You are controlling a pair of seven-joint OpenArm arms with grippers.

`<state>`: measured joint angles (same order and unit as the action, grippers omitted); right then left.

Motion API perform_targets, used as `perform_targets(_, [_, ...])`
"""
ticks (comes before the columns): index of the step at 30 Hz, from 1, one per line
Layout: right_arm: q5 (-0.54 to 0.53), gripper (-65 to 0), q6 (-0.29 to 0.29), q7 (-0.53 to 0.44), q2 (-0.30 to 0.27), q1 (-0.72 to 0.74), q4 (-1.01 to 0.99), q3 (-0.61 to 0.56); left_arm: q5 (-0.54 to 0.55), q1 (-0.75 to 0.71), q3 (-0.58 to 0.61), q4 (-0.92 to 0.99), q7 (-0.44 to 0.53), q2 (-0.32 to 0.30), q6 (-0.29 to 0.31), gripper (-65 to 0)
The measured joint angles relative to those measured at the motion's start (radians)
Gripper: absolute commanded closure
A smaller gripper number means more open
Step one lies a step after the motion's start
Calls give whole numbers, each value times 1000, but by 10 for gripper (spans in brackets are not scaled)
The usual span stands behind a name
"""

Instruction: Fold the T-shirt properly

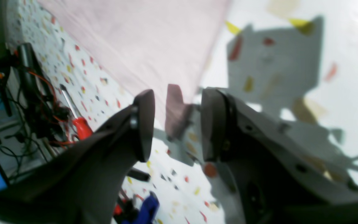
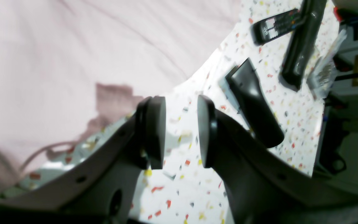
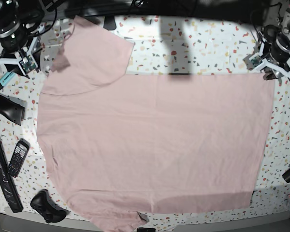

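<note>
Both grippers, left and right, spread and empty, apparently hover over opposite far corners of T-shirt, long axis between them.

The right tool has its two dark pads apart, with nothing between them. Under it is the speckled tabletop. The pink T-shirt lies to the tool's left and above. Up to the right lie a remote control and a black wedge-shaped thing.
</note>
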<state>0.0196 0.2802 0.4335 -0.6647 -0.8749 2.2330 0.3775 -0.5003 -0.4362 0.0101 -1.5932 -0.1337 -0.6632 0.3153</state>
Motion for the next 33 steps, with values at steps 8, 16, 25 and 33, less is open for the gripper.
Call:
perform_targets(8, [1, -174, 1, 32, 0, 44, 0, 0, 35, 66, 1, 89, 61, -11, 4, -230])
perform_targets(16, [1, -174, 2, 63, 0, 43, 0, 0, 35, 182, 102, 215, 60, -25, 8, -230])
perform_targets(25, [1, -174, 1, 99, 0, 44, 0, 0, -89, 230, 235, 262, 58, -45, -24, -55])
perform_targets(33, [3, -174, 45, 176, 0, 43, 0, 0, -84, 229, 240, 264, 60, -56, -20, 0])
